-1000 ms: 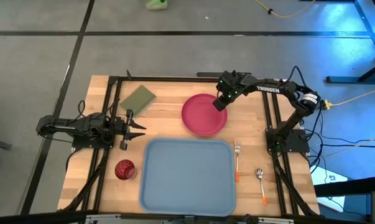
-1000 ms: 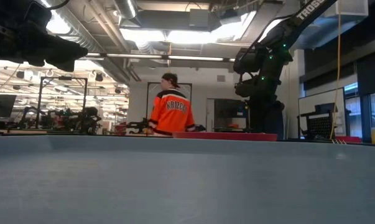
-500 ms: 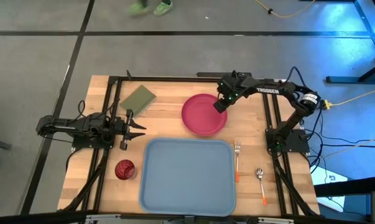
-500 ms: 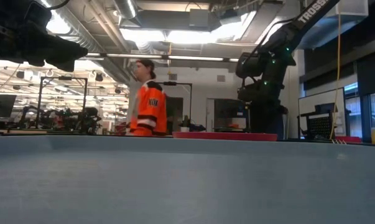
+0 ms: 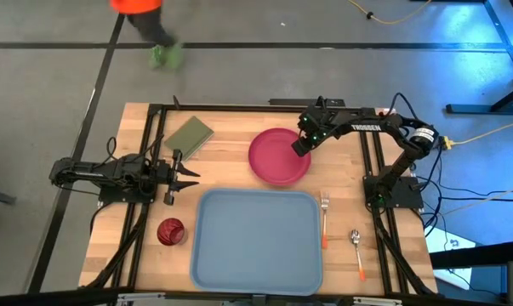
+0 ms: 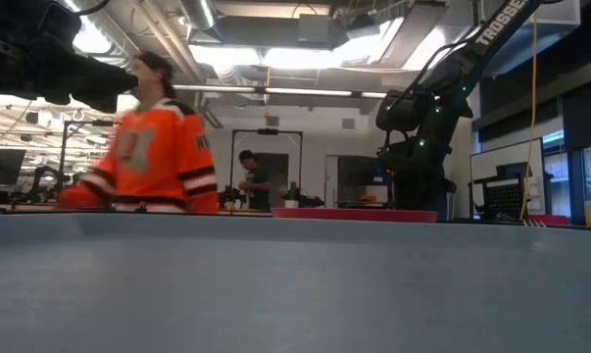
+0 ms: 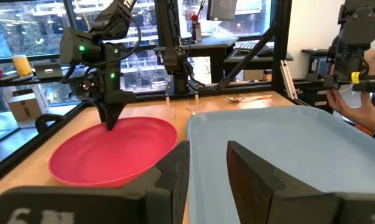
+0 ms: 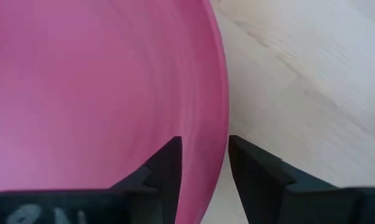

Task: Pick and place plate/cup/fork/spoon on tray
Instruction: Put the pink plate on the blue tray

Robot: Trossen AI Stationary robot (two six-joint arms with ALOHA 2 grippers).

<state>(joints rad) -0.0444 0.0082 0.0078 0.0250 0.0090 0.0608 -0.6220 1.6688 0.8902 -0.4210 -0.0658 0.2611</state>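
Observation:
The pink-red plate [image 5: 277, 160] lies flat on the table behind the light blue tray [image 5: 256, 242]. My right gripper [image 5: 299, 146] points down at the plate's far right rim and is open. In its wrist view [image 8: 204, 165] one finger stands inside the rim and one outside. The dark red cup [image 5: 170, 231] stands left of the tray. The fork [image 5: 324, 219] and the spoon [image 5: 357, 251] lie to the right of the tray. My left gripper [image 5: 190, 175] waits open at the table's left, level with the tray's far left corner. My right gripper comes at the plate's far right rim [image 8: 222, 118] from above, one finger inside the rim and one outside. A gap shows between the fingers, and I cannot tell whether either finger touches the rim. The plate lies flat on the table.
An olive green pad [image 5: 189, 136] lies at the far left of the table. Black frame rails [image 5: 158, 153] run along the table's left and right sides. A person in an orange shirt [image 6: 148, 157] walks past beyond the far edge.
My right arm has come down slightly while its fingertips stay at the plate's rim. The plate has not moved. The person in orange has walked leftward behind the table.

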